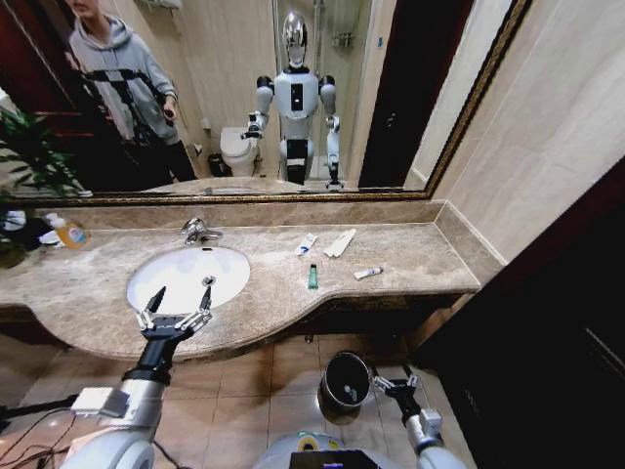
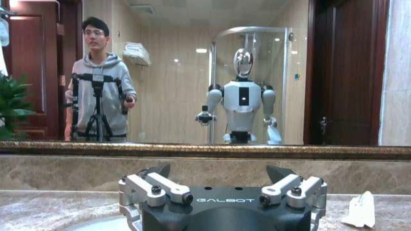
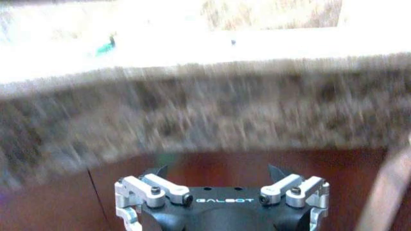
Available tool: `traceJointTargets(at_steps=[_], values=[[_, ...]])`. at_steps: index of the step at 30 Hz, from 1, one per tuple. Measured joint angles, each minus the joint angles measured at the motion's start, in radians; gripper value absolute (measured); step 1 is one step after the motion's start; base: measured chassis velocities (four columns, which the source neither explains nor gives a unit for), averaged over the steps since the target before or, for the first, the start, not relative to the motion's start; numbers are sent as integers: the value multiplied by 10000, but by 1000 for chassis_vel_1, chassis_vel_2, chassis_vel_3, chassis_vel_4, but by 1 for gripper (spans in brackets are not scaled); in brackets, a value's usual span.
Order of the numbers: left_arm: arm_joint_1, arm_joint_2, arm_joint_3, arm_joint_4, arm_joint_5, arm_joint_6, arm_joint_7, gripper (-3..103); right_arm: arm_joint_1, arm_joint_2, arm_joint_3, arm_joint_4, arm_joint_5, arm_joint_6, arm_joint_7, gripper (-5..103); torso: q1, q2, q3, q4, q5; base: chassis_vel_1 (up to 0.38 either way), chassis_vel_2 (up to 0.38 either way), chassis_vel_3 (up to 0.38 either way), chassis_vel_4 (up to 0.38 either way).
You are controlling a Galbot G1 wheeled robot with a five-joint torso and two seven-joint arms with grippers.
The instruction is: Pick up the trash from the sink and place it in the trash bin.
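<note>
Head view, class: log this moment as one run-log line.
left gripper: open, over sink front rim | right gripper: open, low beside trash bin | trash: green tube on counter

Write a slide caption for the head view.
Open left gripper at white oval sink; toiletry trash on beige marble counter.

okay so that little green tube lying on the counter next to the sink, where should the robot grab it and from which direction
Probably across the middle of the green tube, coming straight down from above. It lies flat on the marble surround, its long axis pointing roughly toward the mirror, with bare stone on both sides, so the fingers would close across its narrow width. The open left hand is nearest, over the sink's front rim.
</note>
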Motion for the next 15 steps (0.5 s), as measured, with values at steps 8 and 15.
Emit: traceJointTargets(at_steps=[8,15], values=[[0,0,0,0,0,0,0,100,-648,-85,106,2830,-104,-670,-40,100,1,0,0,0,-2,0,0,0,0],[-1,0,0,0,0,0,-1,100,-21,89,-94,4393,-493,-1555,-107,100,1,0,1,0,-3,0,0,0,0]])
